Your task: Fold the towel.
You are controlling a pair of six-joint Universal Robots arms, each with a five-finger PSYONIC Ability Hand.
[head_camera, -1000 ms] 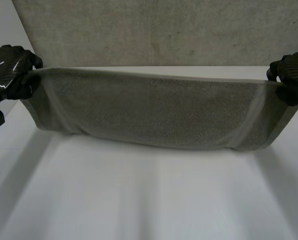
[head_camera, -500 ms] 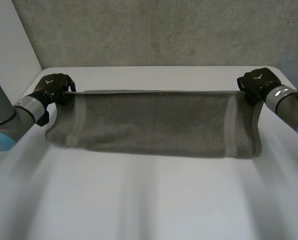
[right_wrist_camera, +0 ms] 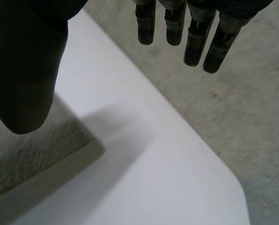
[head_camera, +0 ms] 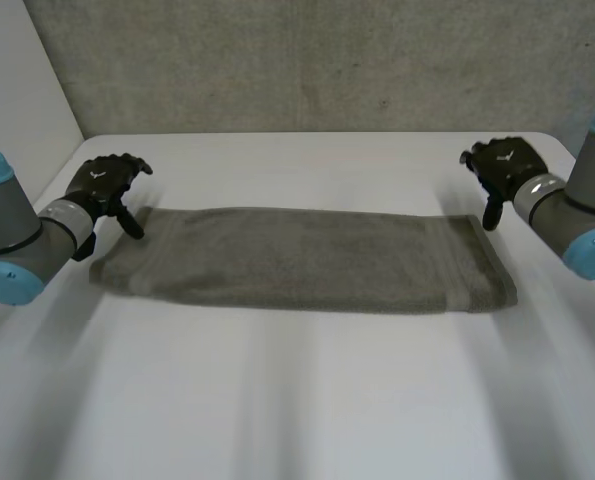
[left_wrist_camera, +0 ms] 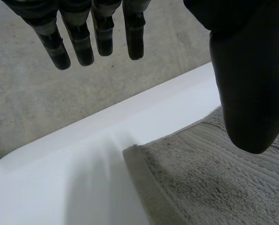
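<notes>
The grey-green terry towel [head_camera: 297, 258] lies flat as a long band across the far part of the white table [head_camera: 297, 400], while the black left hand [head_camera: 107, 185] and black right hand [head_camera: 502, 165] hover spread and empty by its far corners, probably so it can settle.

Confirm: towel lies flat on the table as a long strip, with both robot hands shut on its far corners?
Wrong on the grip. The left robot hand and right robot hand are both open, holding nothing, each beside a far corner; each hand's own wrist view shows it. The towel does lie flat on the table as a long strip.
</notes>
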